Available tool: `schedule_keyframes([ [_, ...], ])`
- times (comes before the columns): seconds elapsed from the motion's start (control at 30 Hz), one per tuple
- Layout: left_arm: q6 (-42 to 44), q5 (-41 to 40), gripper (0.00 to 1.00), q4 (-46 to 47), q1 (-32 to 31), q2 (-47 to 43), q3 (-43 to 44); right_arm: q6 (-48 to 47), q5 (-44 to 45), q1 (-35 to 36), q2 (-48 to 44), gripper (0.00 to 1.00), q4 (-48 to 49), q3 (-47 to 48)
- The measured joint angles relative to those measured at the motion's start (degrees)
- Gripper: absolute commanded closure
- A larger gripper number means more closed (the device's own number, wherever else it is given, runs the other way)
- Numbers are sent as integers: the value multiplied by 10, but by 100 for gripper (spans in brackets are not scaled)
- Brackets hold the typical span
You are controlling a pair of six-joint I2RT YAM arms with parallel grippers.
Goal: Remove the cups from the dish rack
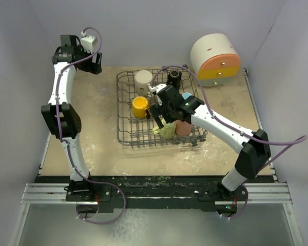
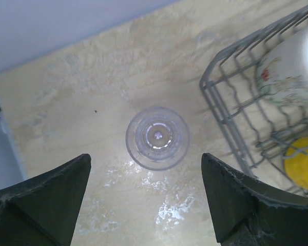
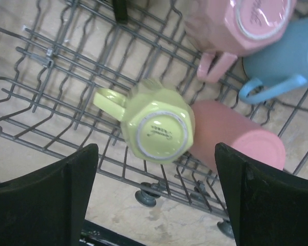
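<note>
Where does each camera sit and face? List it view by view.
Top: high at the near edge, looking down on the table, the rack, the left arm and the right arm.
Left wrist: over the table, facing down at a clear glass; the left fingers at the bottom.
Right wrist: over the rack, facing down at a green mug; the right fingers at the bottom.
Shared: the rack shows in all three; the green mug in top and right wrist.

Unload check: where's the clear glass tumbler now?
Left wrist view: the clear glass tumbler stands on the beige table, left of the grey wire dish rack, under the open left gripper.
</note>
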Motion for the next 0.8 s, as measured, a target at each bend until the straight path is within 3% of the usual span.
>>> schedule_keyframes([
  [0.2, 3, 44, 8, -10, 0, -136, -77, -122, 38, 79, 57, 13, 7, 53],
  [0.37, 8, 85, 8, -52, 17, -212, -146, -214, 62, 141, 128, 25, 9, 73],
  [0.47, 8, 110, 8, -84, 57, -220, -161, -251, 76, 142, 177, 33, -3, 86],
  [0.63, 16, 125, 8, -113, 125, -220, -191, -296, 94, 131, 227, 36, -15, 109],
  [0.8, 23, 133, 8, -128, 135, -228, -212, -329, 95, 130, 229, 46, -21, 123],
])
